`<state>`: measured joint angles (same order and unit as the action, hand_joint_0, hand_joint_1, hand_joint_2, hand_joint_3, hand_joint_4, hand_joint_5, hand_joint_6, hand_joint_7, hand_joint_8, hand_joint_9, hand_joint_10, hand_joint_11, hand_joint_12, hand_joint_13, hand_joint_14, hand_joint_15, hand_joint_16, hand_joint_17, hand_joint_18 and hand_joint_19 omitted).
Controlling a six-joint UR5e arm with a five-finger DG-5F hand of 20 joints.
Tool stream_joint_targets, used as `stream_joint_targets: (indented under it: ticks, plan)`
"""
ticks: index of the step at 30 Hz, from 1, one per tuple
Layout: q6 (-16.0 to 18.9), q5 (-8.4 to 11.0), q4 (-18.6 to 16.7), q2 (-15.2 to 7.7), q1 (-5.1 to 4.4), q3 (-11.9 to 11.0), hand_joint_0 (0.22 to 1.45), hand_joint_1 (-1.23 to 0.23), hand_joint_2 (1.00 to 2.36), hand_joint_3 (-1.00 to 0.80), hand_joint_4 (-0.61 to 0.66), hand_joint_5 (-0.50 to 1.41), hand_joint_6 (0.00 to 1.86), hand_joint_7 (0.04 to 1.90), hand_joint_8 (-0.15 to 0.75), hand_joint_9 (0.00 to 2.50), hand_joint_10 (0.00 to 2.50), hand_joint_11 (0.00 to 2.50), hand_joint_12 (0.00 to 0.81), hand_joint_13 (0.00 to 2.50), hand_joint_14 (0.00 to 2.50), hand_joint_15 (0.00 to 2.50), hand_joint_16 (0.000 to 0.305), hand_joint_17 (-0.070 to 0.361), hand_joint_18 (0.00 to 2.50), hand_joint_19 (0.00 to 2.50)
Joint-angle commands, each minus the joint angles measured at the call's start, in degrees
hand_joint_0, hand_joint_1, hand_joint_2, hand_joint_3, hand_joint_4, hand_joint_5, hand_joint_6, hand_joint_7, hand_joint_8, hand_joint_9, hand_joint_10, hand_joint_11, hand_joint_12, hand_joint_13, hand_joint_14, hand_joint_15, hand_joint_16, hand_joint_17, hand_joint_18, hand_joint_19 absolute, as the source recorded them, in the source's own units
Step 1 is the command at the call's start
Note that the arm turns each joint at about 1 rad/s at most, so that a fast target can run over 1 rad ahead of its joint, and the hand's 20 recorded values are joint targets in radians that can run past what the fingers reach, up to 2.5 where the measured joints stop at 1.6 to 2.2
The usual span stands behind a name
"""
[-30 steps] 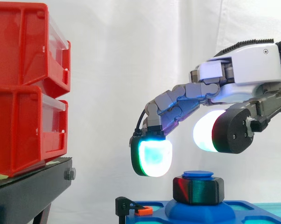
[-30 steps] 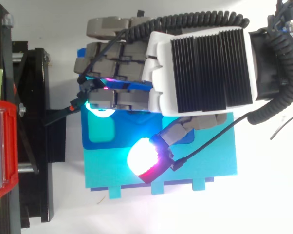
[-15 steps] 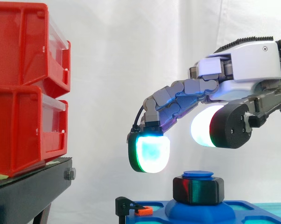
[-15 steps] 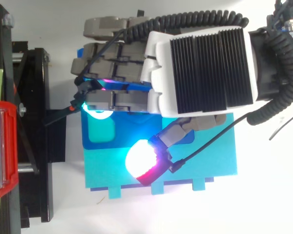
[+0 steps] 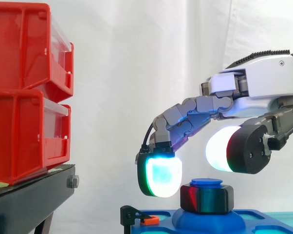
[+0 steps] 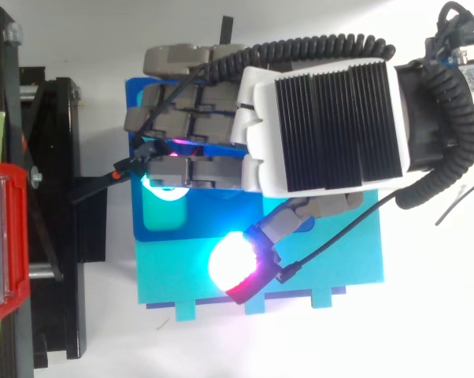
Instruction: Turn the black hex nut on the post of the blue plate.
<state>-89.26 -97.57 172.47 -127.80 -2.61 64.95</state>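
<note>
Fingers [image 5: 162,175]: bent in a loose arc, spread away from the thumb, nothing held. The hand [image 5: 263,80] is open.

Nearest fingertip pad glows cyan-white with a green rim. It hangs just beside the left face of the black hex nut [image 5: 207,199], its lower edge below the nut's top. Cannot tell from the side view whether pad and nut touch.

Thumb pad [image 5: 222,148]: white with a red band, above the nut's right half, clear of it.

Nut sits on the post [image 5: 206,182], whose round blue cap shows just above the nut. Post rises from a raised boss on the blue plate [image 5: 158,214].

Top view: hand [image 6: 324,126] reaches in from the right and covers the nut. Blue plate [image 6: 162,224] lies at the left part of a teal base [image 6: 331,260], which rests on the white worktop [image 6: 426,331].

A small black clip with an orange tab [image 5: 147,220] sits at the plate's left edge.

Left of the work, well apart: two stacked red bins [image 5: 25,92] on a black stand [image 5: 29,204]. White curtain [image 5: 137,73] behind.
</note>
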Motion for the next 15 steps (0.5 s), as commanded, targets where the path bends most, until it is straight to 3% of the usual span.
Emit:
stream_joint_targets:
  ticks: [1,9,15]
  plan:
    - [0.23,-0.08,-0.2,0.01,-0.02,0.08,0.5,-0.25,1.0,-0.5,0.22,-0.17,0.5,1.11,0.284,0.46,0.0,0.06,0.355,0.43,0.0,0.08,0.052,0.117,0.31,0.25]
    - [0.32,-0.08,0.06,0.01,0.15,0.08,0.5,-0.25,1.0,-0.5,0.2,-0.17,0.5,1.15,0.285,0.46,0.0,0.06,0.355,0.43,0.0,0.08,0.052,0.117,0.31,0.25]
    - [0.05,-2.01,0.24,0.09,1.12,0.0,0.5,-0.26,1.0,-0.5,0.21,-0.17,0.5,1.17,0.285,0.46,0.0,0.06,0.355,0.44,0.0,0.08,0.052,0.117,0.32,0.24]
